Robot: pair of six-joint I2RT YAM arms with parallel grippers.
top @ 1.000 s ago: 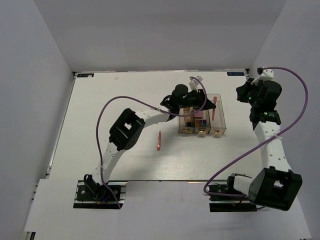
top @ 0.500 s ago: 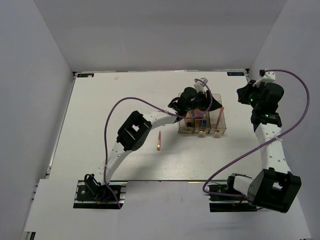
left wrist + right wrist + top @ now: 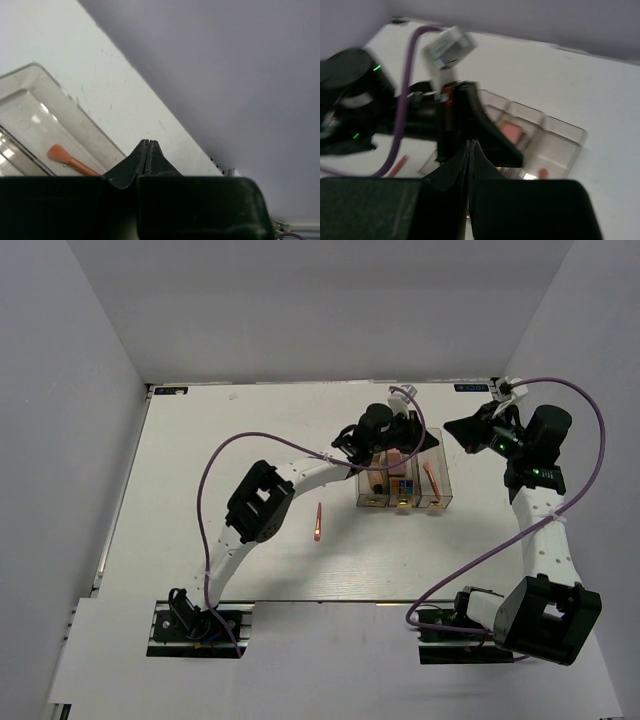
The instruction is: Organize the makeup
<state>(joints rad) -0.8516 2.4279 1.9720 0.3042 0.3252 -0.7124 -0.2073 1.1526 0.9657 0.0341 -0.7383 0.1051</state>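
The clear three-compartment box [image 3: 441, 502] stands right of the table's middle. It holds a beige tube [image 3: 372, 478] on the left, a pink palette [image 3: 398, 461] in the middle and a thin orange-pink stick [image 3: 432, 478] on the right. A second thin pink stick [image 3: 318, 522] lies on the table left of the box. My left gripper [image 3: 430, 444] is shut and empty above the box's far right corner. Its wrist view shows the shut tips [image 3: 148, 142] above the stick [image 3: 70, 159]. My right gripper [image 3: 452, 427] is shut and empty, right of the box, pointing left. Its shut tips [image 3: 471, 142] face the box [image 3: 560, 131].
The left arm's wrist [image 3: 455, 120] and purple cable [image 3: 407, 75] fill the left of the right wrist view, which is blurred. Grey walls stand close behind and beside the table. The table's back edge [image 3: 320, 385] is just beyond the box.
My left gripper has moved only a little, near the box's far right corner. My right gripper has swung left toward the box. The stick in the right compartment has shifted.
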